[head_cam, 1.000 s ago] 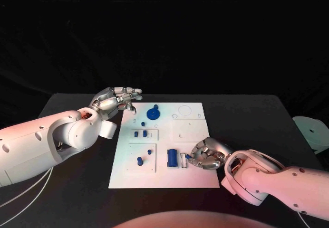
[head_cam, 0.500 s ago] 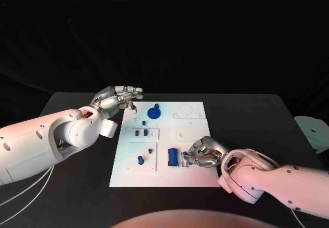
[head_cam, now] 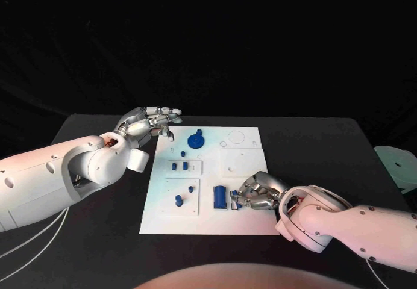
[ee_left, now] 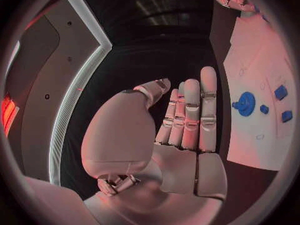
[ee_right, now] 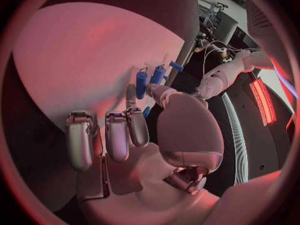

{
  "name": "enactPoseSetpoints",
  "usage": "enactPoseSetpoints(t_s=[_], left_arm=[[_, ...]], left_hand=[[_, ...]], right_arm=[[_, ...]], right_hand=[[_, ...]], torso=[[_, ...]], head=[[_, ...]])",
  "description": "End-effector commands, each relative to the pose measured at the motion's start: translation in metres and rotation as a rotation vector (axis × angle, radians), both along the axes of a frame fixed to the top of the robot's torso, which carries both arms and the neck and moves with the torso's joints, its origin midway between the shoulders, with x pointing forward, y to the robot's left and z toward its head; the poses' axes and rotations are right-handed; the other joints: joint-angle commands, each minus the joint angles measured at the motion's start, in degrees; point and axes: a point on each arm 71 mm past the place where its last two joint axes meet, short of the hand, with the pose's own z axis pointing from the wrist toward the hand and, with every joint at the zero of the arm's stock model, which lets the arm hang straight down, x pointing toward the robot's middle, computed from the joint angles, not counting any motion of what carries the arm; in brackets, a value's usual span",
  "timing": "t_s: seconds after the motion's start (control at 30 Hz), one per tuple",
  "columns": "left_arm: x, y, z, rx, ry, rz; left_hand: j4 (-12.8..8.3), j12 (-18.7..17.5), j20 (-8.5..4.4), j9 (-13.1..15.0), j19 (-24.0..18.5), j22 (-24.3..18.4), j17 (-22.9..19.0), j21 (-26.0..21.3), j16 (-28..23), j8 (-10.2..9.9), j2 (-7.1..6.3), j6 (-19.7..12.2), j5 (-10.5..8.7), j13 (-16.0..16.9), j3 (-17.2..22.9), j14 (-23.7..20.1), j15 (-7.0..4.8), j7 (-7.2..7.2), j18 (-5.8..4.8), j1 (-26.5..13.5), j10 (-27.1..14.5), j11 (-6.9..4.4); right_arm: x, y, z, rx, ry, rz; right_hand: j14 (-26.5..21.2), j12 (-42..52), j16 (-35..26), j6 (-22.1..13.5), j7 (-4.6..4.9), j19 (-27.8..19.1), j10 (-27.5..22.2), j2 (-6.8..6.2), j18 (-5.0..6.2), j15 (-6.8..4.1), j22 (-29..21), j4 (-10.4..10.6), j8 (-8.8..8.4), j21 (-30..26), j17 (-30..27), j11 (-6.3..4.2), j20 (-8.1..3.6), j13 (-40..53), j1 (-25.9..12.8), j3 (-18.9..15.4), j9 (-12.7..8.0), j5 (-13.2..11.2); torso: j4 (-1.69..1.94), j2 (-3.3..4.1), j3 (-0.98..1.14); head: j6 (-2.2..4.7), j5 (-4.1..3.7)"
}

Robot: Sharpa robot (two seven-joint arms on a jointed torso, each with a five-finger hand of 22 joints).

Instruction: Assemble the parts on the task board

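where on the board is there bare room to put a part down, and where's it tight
Bare room: the task board's near strip along its front edge, and the right column between the outlined circles and the right hand. Crowded: the left column from the round blue disc down past the small blue parts to the blue block beside the right hand.

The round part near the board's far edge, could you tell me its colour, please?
Blue; the round part shows best in the head view.

Right hand (head_cam: pixel 258 192) grips blue part (head_cam: pixel 236 198) — on task board (head_cam: pixel 243 162)
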Motion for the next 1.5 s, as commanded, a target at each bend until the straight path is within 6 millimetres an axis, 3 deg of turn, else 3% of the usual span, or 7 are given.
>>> enactPoseSetpoints(t_s=[0.03,0.2,0.37,0.8,1.07,1.5], left_arm=[[-0.0008,-0.0023,0.001,-0.007,-0.005,-0.016],[-0.0007,-0.0024,0.001,-0.007,-0.004,-0.016],[-0.0007,-0.0022,0.0009,-0.006,-0.004,-0.016],[-0.0008,-0.0023,0.0008,-0.006,-0.001,-0.017],[-0.0008,-0.0016,0.0007,-0.005,0.0,-0.016],[-0.0008,-0.0015,0.0005,-0.003,0.002,-0.015]], left_hand=[[0.3,0.3,0.17,-0.1,0.2,-0.1,-0.1,-0.3,0.3,0.0,0.23,-0.3,-0.08,0.0,0.1,-0.1,0.13,0.11,0.82,-0.2,-0.3,-0.07],[0.3,0.3,0.17,-0.1,0.2,-0.1,-0.1,-0.3,0.3,0.0,0.23,-0.3,-0.08,0.0,0.1,-0.1,0.13,0.11,0.82,-0.2,-0.3,-0.07],[0.3,0.3,0.17,-0.1,0.2,-0.1,-0.1,-0.3,0.3,0.0,0.23,-0.3,-0.08,0.0,0.1,-0.1,0.13,0.11,0.82,-0.2,-0.3,-0.07],[0.4,0.3,0.16,-0.1,0.3,-0.1,-0.1,-0.3,0.4,0.0,0.3,-0.3,-0.09,0.0,0.1,-0.1,0.12,0.09,0.83,-0.2,-0.5,-0.08],[0.4,0.3,0.16,-0.1,0.3,-0.1,-0.1,-0.3,0.4,0.0,0.3,-0.3,-0.09,0.0,0.1,-0.1,0.12,0.09,0.83,-0.2,-0.5,-0.08],[0.4,0.3,0.17,-0.1,0.3,-0.1,-0.1,-0.3,0.4,0.0,0.34,-0.3,-0.09,0.0,0.1,-0.2,0.13,0.1,0.82,-0.2,-0.5,-0.07]], right_arm=[[-0.0024,0.0023,-0.0045,-0.017,0.033,0.04],[-0.002,0.0028,-0.005,-0.02,0.032,0.043],[-0.0023,0.004,-0.0048,-0.019,0.029,0.05],[-0.0036,0.0028,-0.0028,-0.019,0.008,0.054],[-0.0059,0.0012,0.0007,-0.018,-0.017,0.061],[-0.0098,-0.0012,0.0044,-0.021,-0.03,0.073]], right_hand=[[4.1,-0.2,-0.2,0.3,0.19,4.2,0.8,0.15,-0.33,-0.28,13.8,0.2,-0.16,-0.1,5.3,-0.48,-0.28,6.6,-0.8,-0.6,0.0,-0.3],[4.1,-0.1,-0.2,0.7,0.05,4.2,0.8,0.01,-0.31,-0.37,13.8,0.5,0.09,-0.2,5.2,-0.59,-0.34,6.7,-1.2,-1.3,0.1,-0.8],[4.1,-0.1,-0.3,0.8,0.05,4.2,0.8,-0.46,-0.31,-0.41,13.8,1.9,0.15,-0.2,5.2,-0.61,-0.41,6.7,-2.5,-3.2,0.2,-3.9],[4.1,0.3,-0.2,1.1,-0.08,4.2,1.0,-1.14,-0.33,-0.48,13.8,5.3,0.33,-0.1,5.3,-0.7,-0.48,7.1,-4.7,-7.6,0.3,-2.7],[4.1,0.4,-0.2,1.2,-0.21,4.3,1.1,-0.52,-0.34,-0.57,13.9,5.6,0.41,0.0,5.3,-0.8,-0.56,7.2,-6.7,-9.9,0.3,-3.0],[4.1,0.7,-0.1,1.3,-0.34,4.4,1.3,0.38,-0.4,-0.64,13.9,5.5,0.52,0.3,5.5,-0.9,-0.62,7.5,-6.8,-10.5,0.3,-2.3]], torso=[[-0.06,-0.04,0.03],[-0.06,-0.03,0.04],[-0.05,-0.03,0.03],[-0.03,-0.03,0.01],[-0.05,-0.04,0.03],[-0.05,-0.03,0.06]], head=[[0.06,0.06],[0.02,0.09],[0.02,0.16],[0.05,0.28],[0.06,0.42],[-0.05,0.24]])
